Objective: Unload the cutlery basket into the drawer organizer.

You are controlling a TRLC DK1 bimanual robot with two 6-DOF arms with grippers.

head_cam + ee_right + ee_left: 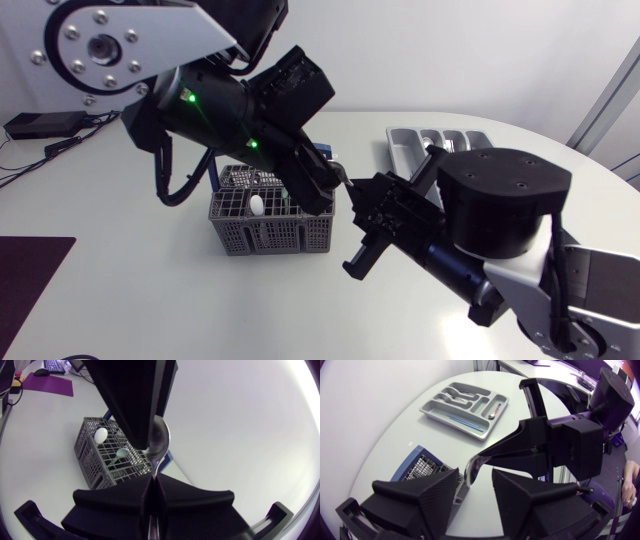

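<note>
- The left end effector (476, 477) hangs over the cutlery basket (270, 215) with its two wedge fingers apart. The bowl of a metal spoon (160, 440) sits just ahead of the gap between them, and I cannot tell whether either finger touches it.
- The spoon's long axis runs straight out from the right end effector (152, 485). The handle is pinched between its fingers and the bowl leads, pointing towards the left end effector.
- The right end effector is clamped on that handle, so the spoon is carried in the air, clear of the worktop (150, 290). The basket lies below and ahead of it and holds at least two more pieces.
- The drawer organizer (440, 140) lies off to the side of the right end effector rather than ahead of it, and well apart.
- The right arm is the nearer one, so the carry looks to be its job, swinging sideways with the spoon turned to lie along a compartment.
</note>
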